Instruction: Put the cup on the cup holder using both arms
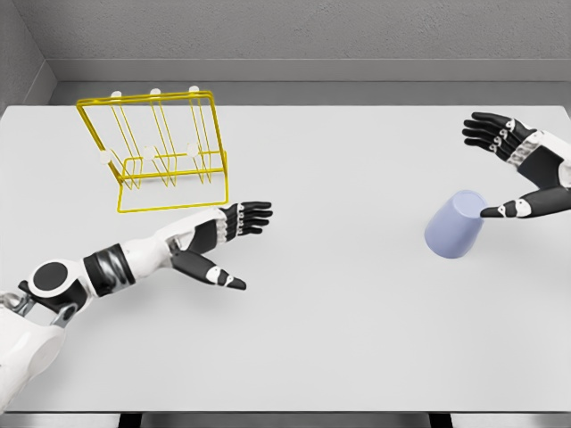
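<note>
Two hands are over the white surface (pixel 339 339), w/ one cup and one rack on it. The cup (pixel 454 226) is pale lavender-blue, right side of the surface, well apart from the yellow wire cup holder (pixel 161 152) at far left rear. Cup stands w/ its long axis close to vertical but leaning: top end tips toward upper right, wider end sits lower left. Can't tell whether the top face is the closed base or the mouth. Right hand (pixel 522 169) comes in from the right edge, fingers spread apart, holding nothing; its upper fingers (pixel 489 131) fan out toward the left above the cup, while the thumb (pixel 501 209) reaches left and looks to be touching the cup's upper right edge, or just beside it. Left hand (pixel 221 239) comes in from lower left, arm lying across the surface, fingers extended and apart, gripping nothing; fingertips point right, thumb angles down-right. It sits just in front of and to the right of the cup holder's base frame, not touching it. Cup holder stands upright, wire frame w/ white-tipped pegs along the top and mid rail, tilted back a bit. Grey wall (pixel 294 36) runs behind the surface.
</note>
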`<state>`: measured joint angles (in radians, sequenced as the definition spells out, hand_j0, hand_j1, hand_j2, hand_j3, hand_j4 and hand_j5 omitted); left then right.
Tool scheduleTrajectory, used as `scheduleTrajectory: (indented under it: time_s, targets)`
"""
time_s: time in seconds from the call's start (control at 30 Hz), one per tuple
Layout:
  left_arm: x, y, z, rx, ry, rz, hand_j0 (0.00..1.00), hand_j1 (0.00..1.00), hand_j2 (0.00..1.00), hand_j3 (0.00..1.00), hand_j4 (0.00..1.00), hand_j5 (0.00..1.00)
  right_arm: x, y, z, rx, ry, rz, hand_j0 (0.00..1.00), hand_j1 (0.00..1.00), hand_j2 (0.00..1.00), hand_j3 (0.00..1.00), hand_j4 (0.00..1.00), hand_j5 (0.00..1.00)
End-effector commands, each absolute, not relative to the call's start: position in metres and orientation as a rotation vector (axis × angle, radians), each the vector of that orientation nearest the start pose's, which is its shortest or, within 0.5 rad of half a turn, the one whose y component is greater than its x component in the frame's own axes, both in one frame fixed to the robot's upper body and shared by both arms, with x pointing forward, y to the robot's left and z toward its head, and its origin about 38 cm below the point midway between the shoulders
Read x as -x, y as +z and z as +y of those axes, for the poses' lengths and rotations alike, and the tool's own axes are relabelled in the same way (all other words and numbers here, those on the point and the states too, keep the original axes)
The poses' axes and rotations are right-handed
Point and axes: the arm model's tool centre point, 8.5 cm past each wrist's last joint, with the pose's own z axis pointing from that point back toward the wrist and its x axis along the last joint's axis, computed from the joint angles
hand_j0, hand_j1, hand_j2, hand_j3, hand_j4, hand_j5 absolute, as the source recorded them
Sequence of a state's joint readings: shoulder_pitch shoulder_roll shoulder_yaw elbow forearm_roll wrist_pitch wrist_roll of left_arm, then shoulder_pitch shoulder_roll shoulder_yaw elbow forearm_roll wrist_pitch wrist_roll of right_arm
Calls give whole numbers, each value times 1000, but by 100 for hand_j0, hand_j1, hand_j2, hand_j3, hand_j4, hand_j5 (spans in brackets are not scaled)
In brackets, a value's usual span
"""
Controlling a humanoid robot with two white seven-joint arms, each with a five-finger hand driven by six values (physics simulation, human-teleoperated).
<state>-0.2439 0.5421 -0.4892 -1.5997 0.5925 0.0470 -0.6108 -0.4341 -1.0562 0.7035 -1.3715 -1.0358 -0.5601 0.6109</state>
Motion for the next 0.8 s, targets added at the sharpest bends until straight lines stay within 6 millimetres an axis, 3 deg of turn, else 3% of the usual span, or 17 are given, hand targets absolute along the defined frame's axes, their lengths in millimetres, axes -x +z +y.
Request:
scheduleTrajectory:
  time_s: [0.0,0.27,0.37,0.77]
  targets:
    - [-368,112,211,752,-845,-1327,100,100,100,100,100,100,-388,208,-405,-451,850,-1694,100,100,100,100,100,100]
    - [-371,104,221,730,-825,-1302,100,100,100,100,100,100,-388,207,-417,-415,843,-1682,100,100,100,100,100,100]
    - [-372,106,221,730,-821,-1313,100,100,100,100,100,100,-389,196,-437,-361,800,-1652,100,100,100,100,100,100]
    - [-378,87,235,695,-770,-1271,100,100,100,100,100,100,-378,148,-438,-381,719,-1574,100,100,100,100,100,100]
